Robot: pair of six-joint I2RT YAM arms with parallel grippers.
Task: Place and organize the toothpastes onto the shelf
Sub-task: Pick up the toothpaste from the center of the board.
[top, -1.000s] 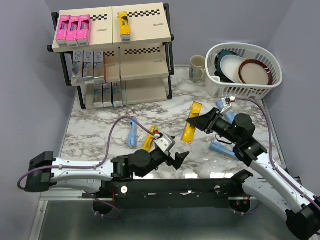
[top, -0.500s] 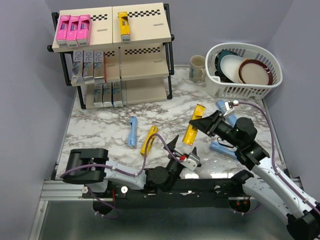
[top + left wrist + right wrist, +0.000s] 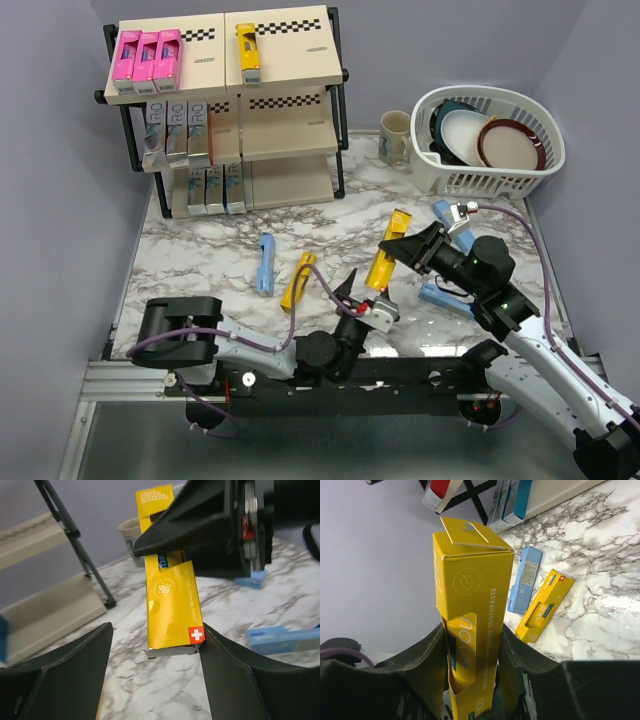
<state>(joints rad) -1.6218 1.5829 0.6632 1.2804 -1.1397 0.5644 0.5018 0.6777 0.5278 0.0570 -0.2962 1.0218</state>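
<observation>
Marbled tabletop [image 3: 200, 250] runs under both my arms, and the shelf [image 3: 290, 35] stands well beyond my jaws, off to their far left. My right jaws are clamped on a yellow toothpaste carton [image 3: 172, 610], gripping it partway along its length so that both ends stick out free, and they hold it clear of the tabletop. My left jaws stand wide apart with one finger [image 3: 65, 670] on either side of the carton's near end, the end with the red corner mark. They have hold of nothing. Whether the finger on the red-corner side [image 3: 235, 680] brushes the carton I cannot tell.

I judge this to be a hand-over: my right arm offers the carton and my left arm is to take it, since the shelf lies on the left arm's side. The next move calls for my left jaws to come a little further along the carton and close square on its flat faces, and only then for my right jaws to let go. The card looks thin and glossy, so a skewed or hard pinch could crush it or let it slip.

On the shelf's top board, far from both jaws, a shelved yellow carton [image 3: 247, 50] lies apart from three pink cartons [image 3: 147, 55]; the held one probably belongs beside it. Left of my left jaws a loose yellow carton [image 3: 298, 281] and a light blue carton [image 3: 265, 263] lie on the tabletop, not yet shelved, and a second light blue carton [image 3: 443, 296] lies close behind my right jaws
</observation>
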